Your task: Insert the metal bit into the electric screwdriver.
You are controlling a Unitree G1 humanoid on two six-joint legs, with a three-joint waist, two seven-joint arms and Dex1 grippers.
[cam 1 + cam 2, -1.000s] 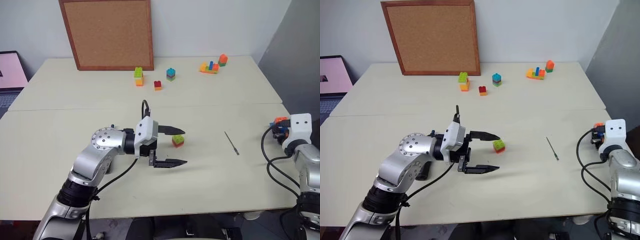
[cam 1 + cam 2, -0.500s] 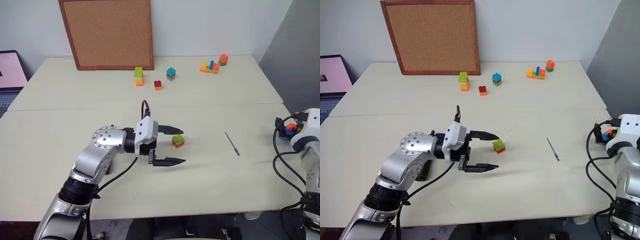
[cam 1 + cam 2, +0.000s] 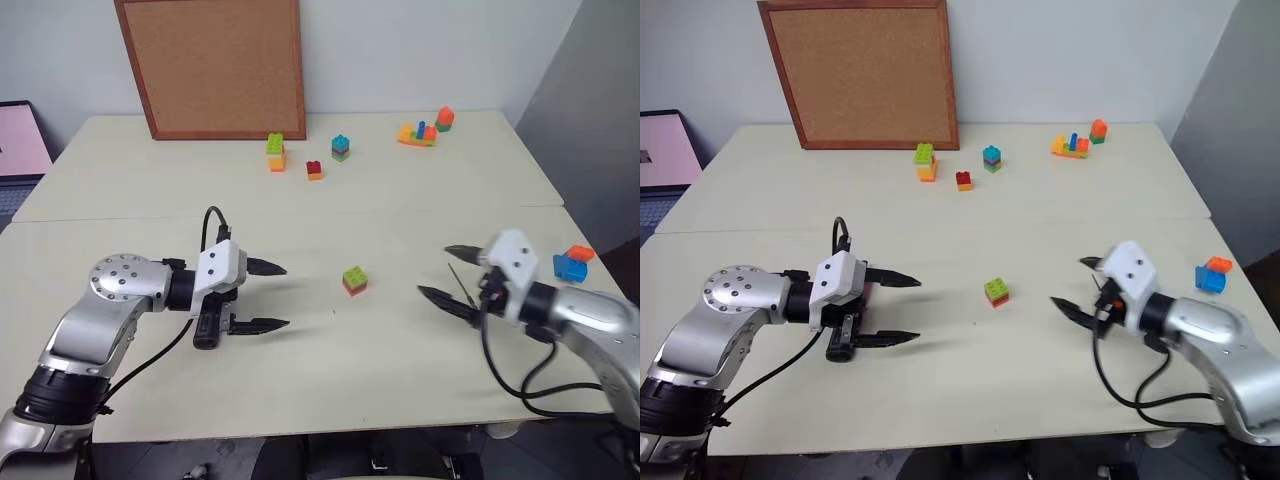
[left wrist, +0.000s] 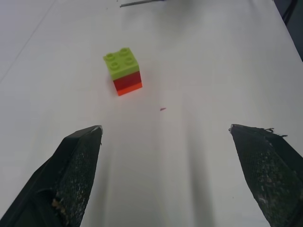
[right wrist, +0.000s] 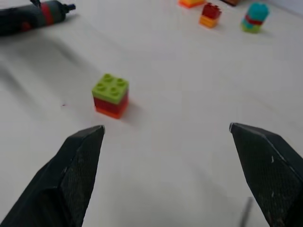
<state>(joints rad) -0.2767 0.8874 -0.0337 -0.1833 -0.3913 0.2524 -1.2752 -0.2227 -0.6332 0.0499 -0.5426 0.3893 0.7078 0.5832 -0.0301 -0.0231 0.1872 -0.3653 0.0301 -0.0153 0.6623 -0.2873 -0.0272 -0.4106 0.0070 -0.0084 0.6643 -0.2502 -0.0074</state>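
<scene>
The left gripper (image 3: 286,295) hovers low over the counter (image 3: 400,200) with its fingers wide apart and nothing between them; the right gripper (image 3: 433,270) faces it from the other side, also spread wide and empty. The two point toward each other across a green-topped block (image 3: 354,280) that stands between them, apart from both.

The metal bit (image 4: 142,4) lies flat on the counter just beside the right gripper, partly hidden behind its fingers in the head views; that side suits the right arm for the pickup. The screwdriver (image 5: 28,18) lies flat by the left gripper, seemingly just under its wrist, its red-banded narrow end turned toward the back of the counter; so the left arm is the natural one to take it.

Neither part has been lifted, so the task looks to be at its start. The bit is needle-thin and flat on the surface, so pinching it will likely need the fingertips lowered right to the counter; it could roll or slip.

A cork board (image 3: 210,65) leans against the far wall, with loose coloured blocks (image 3: 340,148) before it, well clear of the work.
</scene>
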